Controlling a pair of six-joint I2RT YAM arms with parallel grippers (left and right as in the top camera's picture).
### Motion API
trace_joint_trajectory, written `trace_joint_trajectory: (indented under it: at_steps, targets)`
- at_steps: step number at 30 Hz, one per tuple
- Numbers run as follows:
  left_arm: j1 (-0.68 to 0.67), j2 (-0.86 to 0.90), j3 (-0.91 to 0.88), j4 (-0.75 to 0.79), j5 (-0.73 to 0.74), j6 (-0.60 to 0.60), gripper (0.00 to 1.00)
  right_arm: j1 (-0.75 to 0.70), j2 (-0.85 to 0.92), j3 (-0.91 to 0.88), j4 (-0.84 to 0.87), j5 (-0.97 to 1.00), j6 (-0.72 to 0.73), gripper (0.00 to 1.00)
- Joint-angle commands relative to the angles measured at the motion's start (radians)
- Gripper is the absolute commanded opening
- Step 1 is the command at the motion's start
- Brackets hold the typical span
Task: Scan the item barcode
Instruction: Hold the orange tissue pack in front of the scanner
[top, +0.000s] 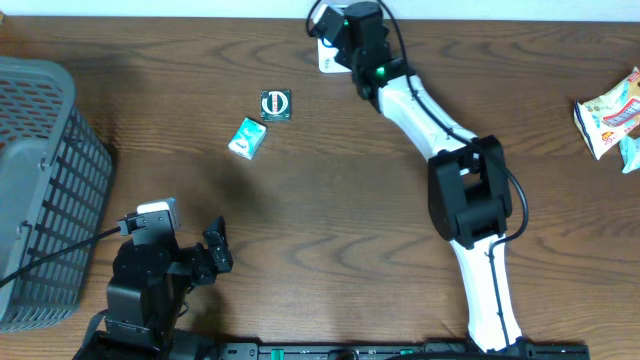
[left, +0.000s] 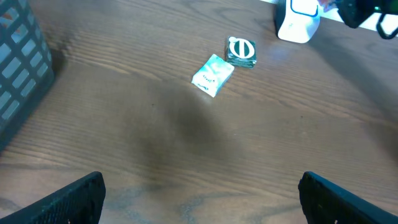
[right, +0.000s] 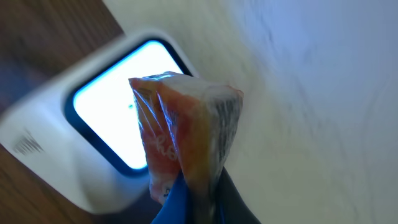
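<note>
Right wrist view: an orange packet (right: 186, 137) in clear crinkled wrap fills the near field, pinched at its lower end by the right gripper (right: 202, 202). The jaws are closed tight on it, with one blue finger and one dark finger seen at either side. The packet is held upright in front of the scanner (right: 74, 168), overlapping the right part of its lit window. Whether packet and window touch cannot be told. A pale wall is seen behind.

Overhead view: the right gripper (top: 335, 30) is reached out to the far edge of the table (top: 330, 220), directly over the white scanner (top: 326, 60). The packet itself is hidden there by the arm.

The left gripper (top: 215, 250) is held high near the front left corner, jaws spread wide, nothing between them. In the left wrist view both fingertips (left: 68, 199) are seen at the bottom corners, with bare wood between them.

Also noted:
- a grey basket (top: 40, 180) at the left edge;
- a pale teal packet (top: 246, 138) and a dark green square item (top: 276, 104) just beside each other, between left gripper and scanner;
- snack bags (top: 610, 115) at the right edge.
</note>
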Motion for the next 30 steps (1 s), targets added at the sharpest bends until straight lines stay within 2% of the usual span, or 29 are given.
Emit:
trace_joint_trajectory:
  at_steps: [1,11,15,20,30]
  targets:
    - [0.000,-0.002,-0.001,0.002,-0.013,-0.005,0.98,-0.019,0.005,0.011,-0.012,-0.015,0.034,0.01]
    - [0.000,-0.002,-0.001,0.002,-0.013,-0.005,0.98,-0.009,0.000,0.014,0.027,0.022,0.060,0.01]
    - [0.000,-0.002,-0.001,0.002,-0.013,-0.005,0.98,0.016,-0.006,0.014,0.085,0.064,0.006,0.01]
    - [0.000,-0.002,-0.001,0.002,-0.013,-0.005,0.98,0.043,-0.005,0.014,0.063,0.058,-0.037,0.01]
    - [0.000,-0.002,-0.001,0.002,-0.013,-0.005,0.98,0.033,-0.021,0.014,0.041,0.076,0.147,0.01]
